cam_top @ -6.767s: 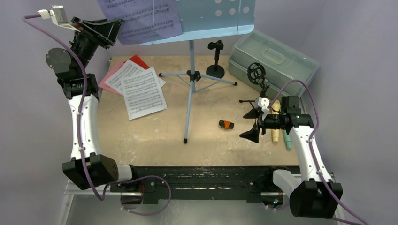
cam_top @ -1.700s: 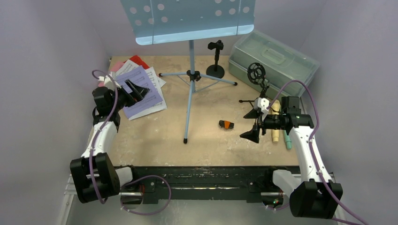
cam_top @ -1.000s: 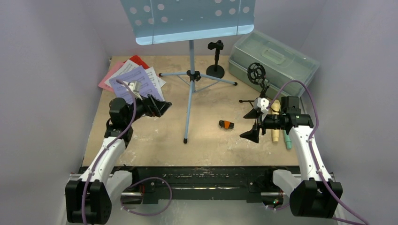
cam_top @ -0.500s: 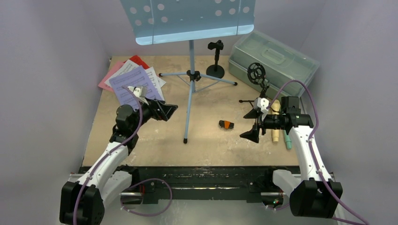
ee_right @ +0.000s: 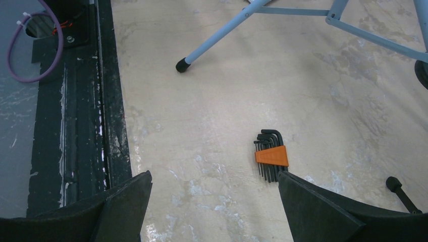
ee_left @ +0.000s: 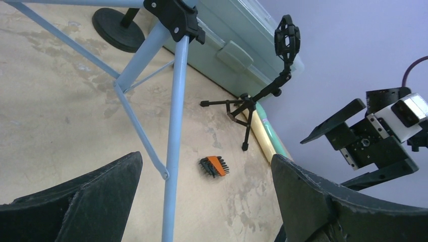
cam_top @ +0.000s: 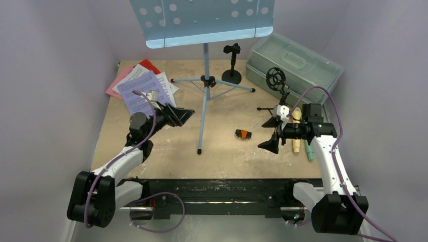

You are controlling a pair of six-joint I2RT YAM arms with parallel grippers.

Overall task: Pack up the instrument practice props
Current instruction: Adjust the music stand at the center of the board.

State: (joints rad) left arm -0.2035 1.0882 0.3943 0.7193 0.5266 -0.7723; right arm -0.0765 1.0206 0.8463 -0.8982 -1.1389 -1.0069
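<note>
Left gripper (cam_top: 180,117) and right gripper (cam_top: 270,133) gape empty over mottled beige tabletop (cam_top: 227,156), lilac walls (cam_top: 50,75) around.

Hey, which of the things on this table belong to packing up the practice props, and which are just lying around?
For the job:
music stand
music pages
cream microphone
teal microphone
round-base mic holder
tripod mic holder

Not props:
hex key set
plastic case

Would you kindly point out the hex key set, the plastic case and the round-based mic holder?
hex key set (ee_right: 271,155), right wrist view, on its orange holder.
plastic case (cam_top: 303,68), top external view, on its lid.
round-based mic holder (cam_top: 231,76), top external view, on its round base.
</note>
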